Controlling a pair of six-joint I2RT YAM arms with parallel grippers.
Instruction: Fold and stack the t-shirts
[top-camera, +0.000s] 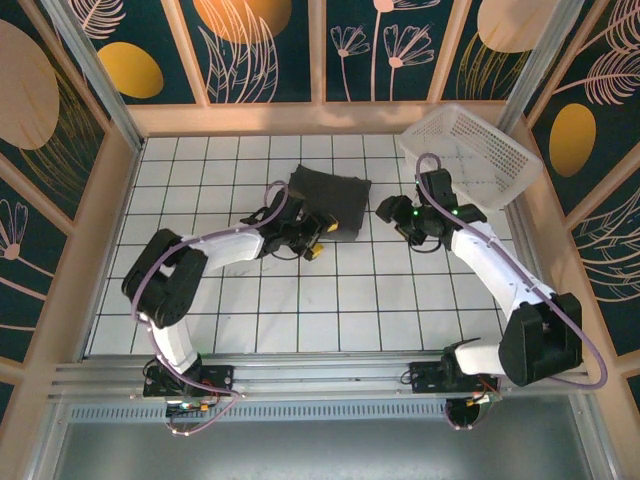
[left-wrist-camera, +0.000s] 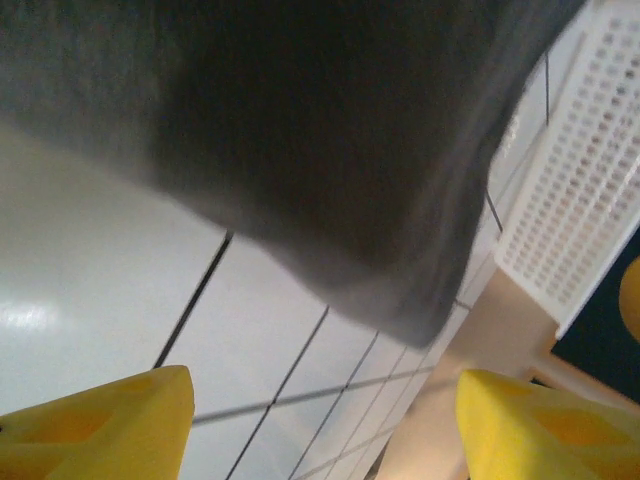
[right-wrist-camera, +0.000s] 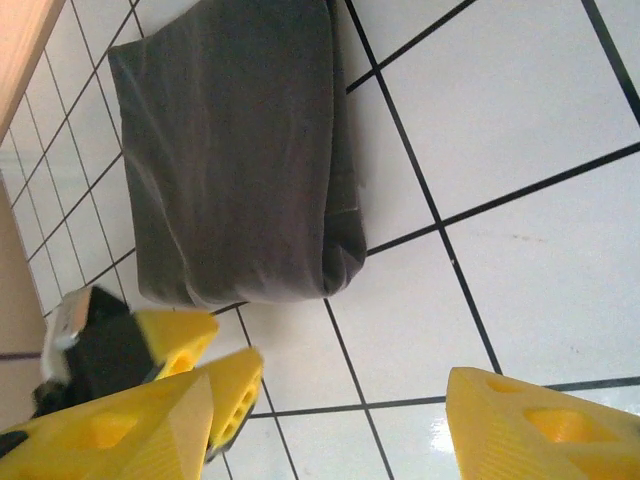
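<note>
One dark charcoal t-shirt (top-camera: 331, 198) lies folded into a compact rectangle on the white tiled table (top-camera: 300, 300), at the back centre. My left gripper (top-camera: 318, 240) sits at the shirt's near edge, and my right gripper (top-camera: 386, 210) hovers just off its right edge. In the left wrist view the shirt (left-wrist-camera: 330, 130) looms close above the open left gripper (left-wrist-camera: 325, 425), whose yellow fingers (left-wrist-camera: 100, 425) have only tile between them. In the right wrist view the shirt (right-wrist-camera: 235, 160) lies flat beyond the open right gripper (right-wrist-camera: 330, 430), with the left gripper's yellow fingertips (right-wrist-camera: 185, 340) beside its near corner.
A white lattice basket (top-camera: 470, 155) rests tilted in the back right corner, also seen as the basket (left-wrist-camera: 590, 180) in the left wrist view. Wooden walls (top-camera: 300, 118) enclose the tiled surface on three sides. Open tiles spread in front of the shirt.
</note>
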